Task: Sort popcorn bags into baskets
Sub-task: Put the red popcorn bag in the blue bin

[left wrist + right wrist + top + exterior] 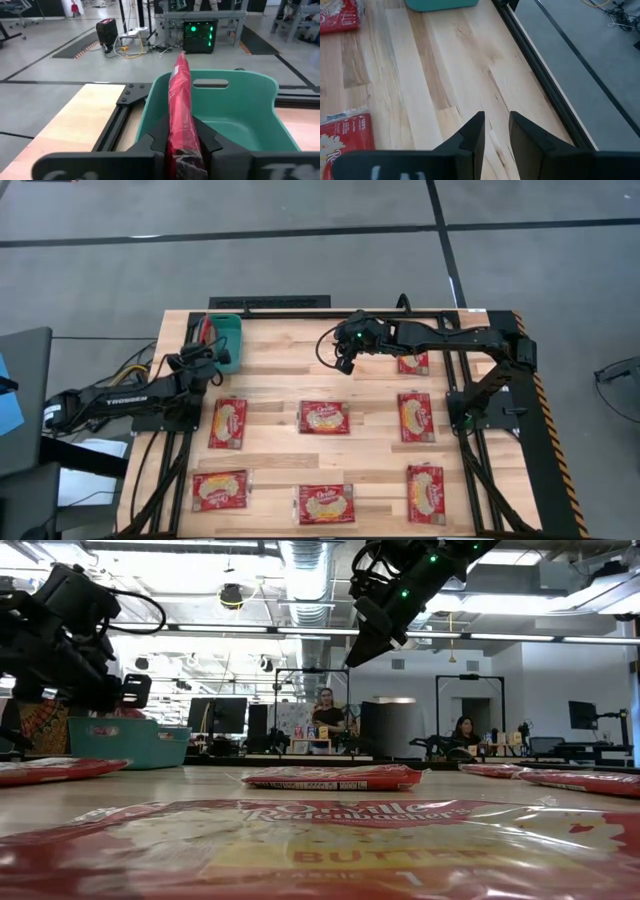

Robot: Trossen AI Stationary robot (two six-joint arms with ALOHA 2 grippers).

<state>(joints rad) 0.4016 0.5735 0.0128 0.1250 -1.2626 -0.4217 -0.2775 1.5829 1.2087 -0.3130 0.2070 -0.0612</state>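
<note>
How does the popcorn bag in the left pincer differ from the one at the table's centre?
The held bag stands on edge, pinched in the left pincer over the teal basket; the centre bag lies flat, face up, on the table. The held bag shows only its thin red side; the centre bag shows its cream oval. Both are red packets.

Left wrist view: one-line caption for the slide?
Left gripper holds a red popcorn bag on edge over the teal basket, with the lab floor beyond.
</note>
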